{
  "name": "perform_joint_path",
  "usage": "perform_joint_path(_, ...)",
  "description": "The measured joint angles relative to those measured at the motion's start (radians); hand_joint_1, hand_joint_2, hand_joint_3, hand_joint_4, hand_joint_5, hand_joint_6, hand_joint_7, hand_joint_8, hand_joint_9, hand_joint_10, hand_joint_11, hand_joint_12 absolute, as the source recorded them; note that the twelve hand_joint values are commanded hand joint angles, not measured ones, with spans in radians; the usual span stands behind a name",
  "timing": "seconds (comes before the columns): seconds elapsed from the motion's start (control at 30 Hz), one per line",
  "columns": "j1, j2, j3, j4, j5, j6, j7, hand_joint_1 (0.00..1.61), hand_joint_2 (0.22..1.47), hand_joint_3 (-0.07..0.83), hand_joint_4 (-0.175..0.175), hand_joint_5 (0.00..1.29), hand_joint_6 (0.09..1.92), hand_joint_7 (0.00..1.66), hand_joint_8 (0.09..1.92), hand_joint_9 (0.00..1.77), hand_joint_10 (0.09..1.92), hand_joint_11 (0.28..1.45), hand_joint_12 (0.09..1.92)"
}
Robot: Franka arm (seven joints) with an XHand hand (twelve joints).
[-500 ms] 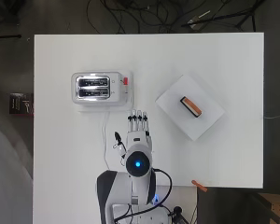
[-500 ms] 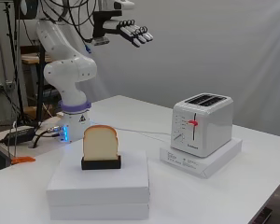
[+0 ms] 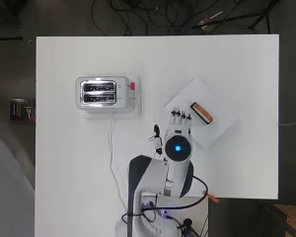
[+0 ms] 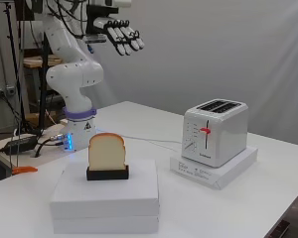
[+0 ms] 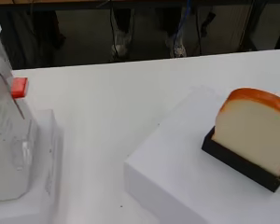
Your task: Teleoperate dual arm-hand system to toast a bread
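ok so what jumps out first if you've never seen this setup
The bread slice stands upright in a black holder on a white box near the table's front in the side view. The white toaster, red lever up, sits on its own flat box to the right. The robot hand hangs high above the table, fingers partly curled and holding nothing.
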State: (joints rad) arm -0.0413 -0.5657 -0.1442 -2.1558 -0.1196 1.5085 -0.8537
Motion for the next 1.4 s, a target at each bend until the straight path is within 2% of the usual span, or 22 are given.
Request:
perform_joint_path(0.17, -0.027, 0.233, -0.183, 0.208, -0.066, -0.078, -0.207, 0.02, 1.25, 0.000, 0.000, 0.33, 0.09, 0.41, 0.09, 0.53, 0.09, 0.47, 0.09)
perform_joint_path(0.23, -0.044, 0.344, -0.253, 0.271, -0.071, -0.089, -0.286, 0.11, 1.26, 0.002, -0.002, 0.34, 0.09, 0.43, 0.09, 0.55, 0.09, 0.46, 0.09)
perform_joint_path(0.37, -0.019, 0.467, -0.346, 0.309, -0.119, -0.114, -0.325, 0.25, 1.23, -0.004, 0.020, 0.40, 0.09, 0.53, 0.09, 0.64, 0.09, 0.50, 0.09)
perform_joint_path(0.47, 0.178, 0.417, -0.520, 0.339, -0.189, -0.135, -0.292, 0.28, 1.21, -0.004, 0.031, 0.43, 0.09, 0.58, 0.09, 0.69, 0.09, 0.53, 0.09)
perform_joint_path(0.57, 0.509, 0.299, -0.796, 0.358, -0.259, -0.139, -0.270, 0.32, 1.18, -0.011, 0.020, 0.44, 0.09, 0.62, 0.09, 0.73, 0.09, 0.53, 0.09)
perform_joint_path(0.73, 1.052, 0.123, -1.256, 0.372, -0.358, -0.130, -0.247, 0.35, 1.16, -0.012, 0.007, 0.44, 0.09, 0.59, 0.09, 0.71, 0.09, 0.53, 0.09)
perform_joint_path(0.83, 1.277, 0.069, -1.468, 0.370, -0.392, -0.119, -0.237, 0.35, 1.15, -0.010, -0.001, 0.42, 0.09, 0.56, 0.09, 0.69, 0.09, 0.52, 0.09)
perform_joint_path(0.93, 1.352, 0.053, -1.552, 0.352, -0.411, -0.095, -0.235, 0.36, 1.15, -0.009, -0.008, 0.41, 0.09, 0.55, 0.09, 0.67, 0.09, 0.51, 0.09)
perform_joint_path(1.33, 1.327, 0.001, -1.545, 0.237, -0.434, 0.009, -0.215, 0.44, 1.13, -0.004, -0.019, 0.43, 0.09, 0.56, 0.09, 0.69, 0.09, 0.49, 0.09)
perform_joint_path(1.37, 1.326, -0.001, -1.540, 0.229, -0.432, 0.010, -0.215, 0.54, 1.14, -0.002, 0.017, 0.56, 0.09, 0.64, 0.09, 0.73, 0.09, 0.50, 0.09)
perform_joint_path(1.4, 1.323, -0.002, -1.537, 0.226, -0.429, 0.012, -0.216, 0.82, 1.12, 0.002, -0.017, 0.72, 0.36, 0.86, 0.27, 0.96, 0.09, 0.61, 0.09)
